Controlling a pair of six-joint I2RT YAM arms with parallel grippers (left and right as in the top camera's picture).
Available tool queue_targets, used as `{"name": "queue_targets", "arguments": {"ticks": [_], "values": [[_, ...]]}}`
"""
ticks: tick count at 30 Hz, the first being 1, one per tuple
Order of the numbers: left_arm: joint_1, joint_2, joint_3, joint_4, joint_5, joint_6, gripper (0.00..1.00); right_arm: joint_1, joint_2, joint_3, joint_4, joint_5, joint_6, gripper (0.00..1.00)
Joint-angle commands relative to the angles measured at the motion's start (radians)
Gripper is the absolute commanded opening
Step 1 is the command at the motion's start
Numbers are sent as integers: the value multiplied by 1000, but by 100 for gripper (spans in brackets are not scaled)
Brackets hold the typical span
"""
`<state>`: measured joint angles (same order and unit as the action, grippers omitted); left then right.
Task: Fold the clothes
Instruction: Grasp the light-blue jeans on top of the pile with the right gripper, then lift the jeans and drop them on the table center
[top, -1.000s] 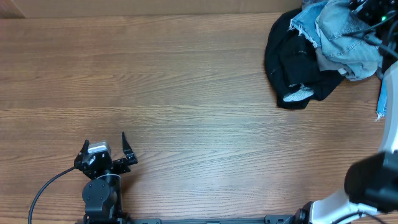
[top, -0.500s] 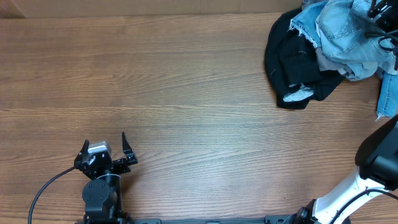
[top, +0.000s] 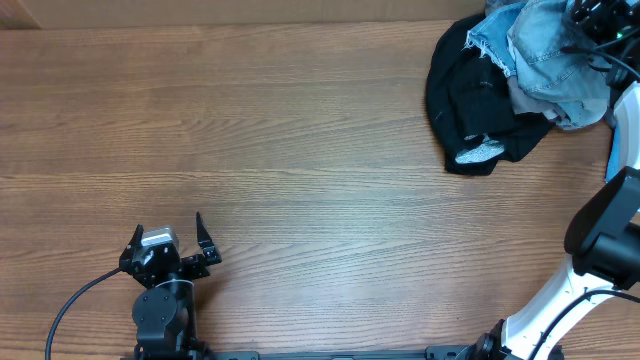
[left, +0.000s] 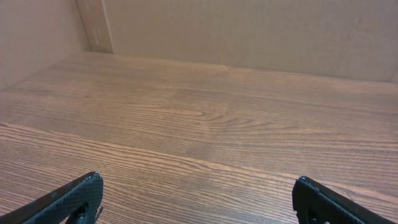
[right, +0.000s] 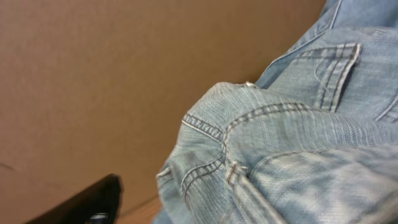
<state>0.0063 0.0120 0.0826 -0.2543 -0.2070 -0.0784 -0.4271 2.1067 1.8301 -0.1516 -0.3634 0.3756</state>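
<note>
The clothes lie in a heap at the table's far right corner. Pale light-blue denim trousers (top: 555, 55) are on top, over a frayed mid-blue denim piece (top: 490, 40), a grey garment (top: 530, 98) and a black garment (top: 470, 100). My right gripper (top: 598, 18) is down on the far side of the heap. In the right wrist view the trousers' stitched seams and pocket (right: 292, 143) fill the space between its jaws (right: 205, 202). One finger shows wide to the left; the other is hidden by denim. My left gripper (top: 168, 240) is open and empty near the front edge, also in its wrist view (left: 196, 193).
A brown cardboard wall (left: 249, 31) runs along the table's far edge, close behind the heap (right: 93, 74). A strip of blue cloth (top: 622, 150) hangs at the right edge by the right arm (top: 610, 225). The wooden tabletop (top: 280, 150) spreads left of the heap.
My right arm has swung, its lower links moving away from the front right corner, and the gripper has shifted slightly over the heap's far side. The left arm has not moved.
</note>
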Motion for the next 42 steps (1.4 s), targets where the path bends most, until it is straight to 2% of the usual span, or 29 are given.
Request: {"name": "queue_targets", "arguments": {"ticks": [1,2,3,4,5,10,15,18,24,27,35,39,42], "values": [[1,-8,-3,4,-10,-14,100,8,20,32,11,2,21,66],[1,-8,-3,4,-10,-14,100,10,20,32,13,2,22,53],[1,-8,-3,4,-10,-14,100,10,20,33,12,2,22,29],[1,-8,-3,4,-10,-14,100,11,20,35,8,2,23,13],[1,-8,-3,4,-10,-14,100,11,19,39,1,2,36,4],[1,-8,-3,4,-10,-14,100,11,9,178,-113,-54,63,4],[1,-8,-3,4,-10,-14,100,27,-6,560,-459,-30,-60,4],[1,-8,-3,4,-10,-14,100,42,-8,761,-604,-31,-96,4],[1,-8,-3,4,-10,-14,100,100,-18,1102,-777,-31,-96,4],[1,-8,-3,4,-10,-14,100,173,-40,1211,-823,-31,-96,4],[0,-8,-3,4,-10,-14,100,391,-124,1235,-846,-31,-97,4],[1,-8,-3,4,-10,-14,100,427,-145,1235,-892,-30,-112,4],[1,-8,-3,4,-10,-14,100,427,-184,1235,-935,64,-141,4]]}}
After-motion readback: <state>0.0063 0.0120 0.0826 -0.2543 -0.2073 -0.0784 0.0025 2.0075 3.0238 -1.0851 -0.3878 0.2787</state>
